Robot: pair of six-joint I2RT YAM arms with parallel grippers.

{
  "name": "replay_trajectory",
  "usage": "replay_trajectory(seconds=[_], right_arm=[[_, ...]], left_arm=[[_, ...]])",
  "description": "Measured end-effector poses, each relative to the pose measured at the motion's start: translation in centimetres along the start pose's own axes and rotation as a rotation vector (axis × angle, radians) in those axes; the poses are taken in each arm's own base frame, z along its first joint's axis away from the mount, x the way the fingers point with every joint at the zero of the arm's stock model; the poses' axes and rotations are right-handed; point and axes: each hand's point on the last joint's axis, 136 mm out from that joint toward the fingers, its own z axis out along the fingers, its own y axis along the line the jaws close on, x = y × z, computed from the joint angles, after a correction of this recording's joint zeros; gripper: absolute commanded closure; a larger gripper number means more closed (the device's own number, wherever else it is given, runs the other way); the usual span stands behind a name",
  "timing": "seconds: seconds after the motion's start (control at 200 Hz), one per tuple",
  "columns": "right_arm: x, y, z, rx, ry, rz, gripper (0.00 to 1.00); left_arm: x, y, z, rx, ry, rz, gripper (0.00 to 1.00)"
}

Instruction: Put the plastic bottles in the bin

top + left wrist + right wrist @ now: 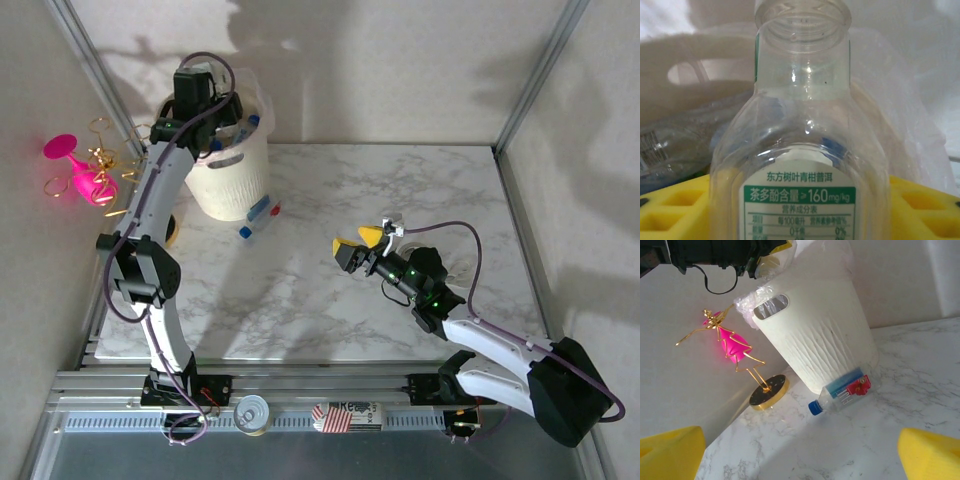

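One blue-capped bottle (842, 395) lies on the surface (400, 200) just beside the bin (232, 180), far-left corner. Likely light, slick, crushable; grab mid-body. Right gripper (357, 240) wide open, empty. Left gripper (799, 205) releases uncapped clear bottle (802, 125) over bin.

A marbled table (900, 405) is carrying the bin (815, 340). A blue-capped bottle (842, 392) is lying beside its base, a pink-and-gold figurine (735, 347) standing nearby.

Top external: high behind the arm bases, looking down on the whole table (400, 190). Left wrist: pressed close to a clear bottle (805, 125) over the bin (235, 185). Right wrist: low, mid-table, facing the bin. All share the bin.
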Motion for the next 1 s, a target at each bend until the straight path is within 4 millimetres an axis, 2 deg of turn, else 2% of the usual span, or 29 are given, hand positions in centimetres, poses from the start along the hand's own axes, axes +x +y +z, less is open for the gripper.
replay_trajectory(seconds=[0.045, 0.075, 0.09, 0.26, 0.356, 0.486, 0.586, 0.691, 0.751, 0.816, 0.891, 0.996], right_arm=[[0.1, 0.0, 0.0, 0.001, 0.001, 0.000, 0.01], [0.1, -0.1, 0.0, 0.002, 0.002, 0.000, 0.01], [0.1, -0.1, 0.0, 0.004, 0.001, 0.000, 0.01], [0.1, -0.2, 0.0, 0.008, 0.001, 0.001, 0.01], [0.2, -0.2, 0.0, 0.008, 0.002, 0.001, 0.01], [0.4, -0.4, 0.1, 0.011, 0.009, 0.003, 0.01], [1.0, -0.7, 0.3, 0.018, 0.027, 0.007, 0.01], [1.6, -1.0, 0.6, 0.025, 0.047, 0.011, 0.01], [2.1, -1.3, 0.7, 0.032, 0.060, 0.015, 0.01], [2.6, -1.6, 0.9, 0.038, 0.076, 0.021, 0.01], [3.1, -1.9, 1.1, 0.045, 0.092, 0.026, 0.01], [3.6, -2.0, 1.5, 0.040, 0.110, 0.035, 0.01]], left_arm=[[0.2, 0.0, 0.0, 0.000, 0.008, -0.010, 0.16], [0.2, 0.0, 0.0, 0.000, 0.011, -0.010, 0.03], [0.2, 0.0, -0.1, 0.002, 0.011, -0.010, 0.01], [-0.3, -0.2, -0.6, 0.011, 0.002, -0.020, 0.00], [-1.1, -0.5, -1.8, 0.022, -0.021, -0.035, 0.00], [-2.5, -1.2, -5.4, 0.061, -0.079, -0.055, 0.00], [-3.3, -2.2, -9.5, 0.121, -0.148, -0.076, 0.00], [-3.2, -3.4, -13.6, 0.207, -0.218, -0.103, 0.00], [-2.6, -4.1, -15.2, 0.264, -0.247, -0.117, 0.00], [-1.1, -4.7, -16.2, 0.318, -0.253, -0.134, 0.00], [1.5, -5.1, -16.1, 0.361, -0.231, -0.148, 0.00], [6.8, -6.0, -14.7, 0.393, -0.140, -0.145, 0.00]])
